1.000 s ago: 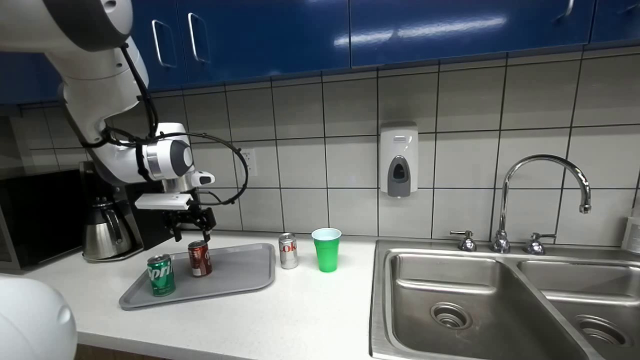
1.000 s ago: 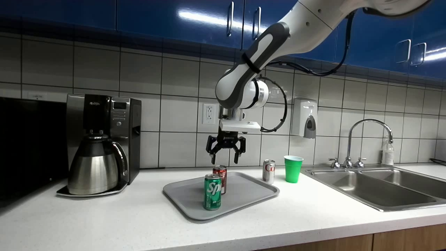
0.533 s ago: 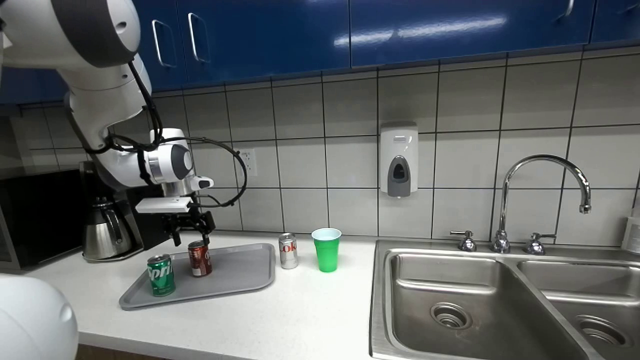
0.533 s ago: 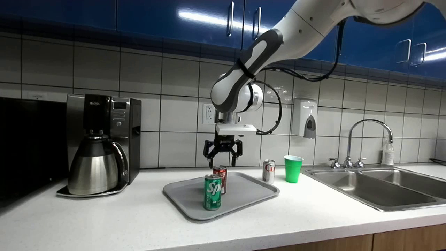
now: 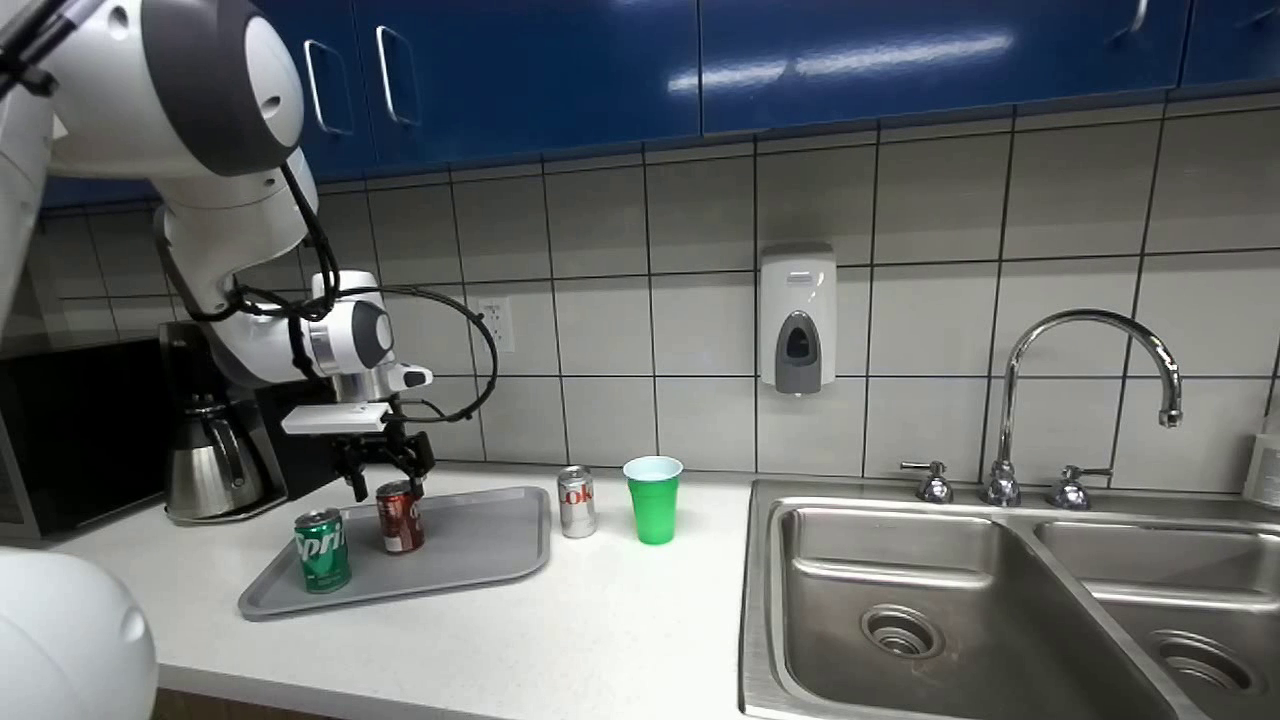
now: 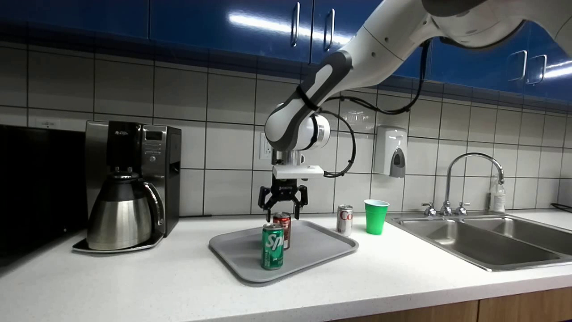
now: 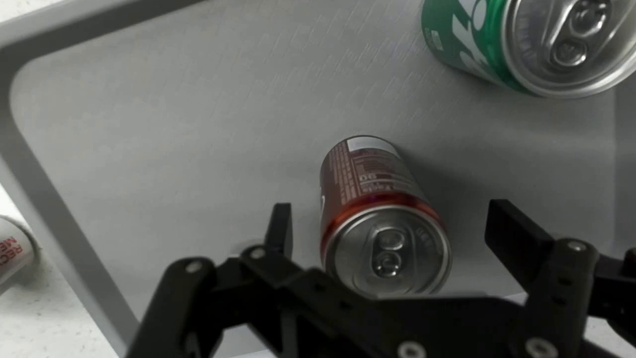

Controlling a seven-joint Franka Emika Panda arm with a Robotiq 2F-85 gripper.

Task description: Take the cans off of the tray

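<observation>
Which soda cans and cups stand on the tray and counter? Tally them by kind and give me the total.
Soda cans: 3 (Sprite can and dark red can on the tray, silver Coke can on the counter)
Cups: 1 (green plastic cup on the counter)
Total: 4

Kitchen: sink [image 5: 1085, 600] w/ tap [image 5: 1006, 430] at back, tiled wall [image 5: 700, 320] behind, blue cupboards [image 5: 540, 70] above, soap disp. [image 5: 798, 320] near, coffee maker [image 6: 129, 188] well apart; poss. microwave [image 6: 42, 188] farther off, v. dim.
</observation>
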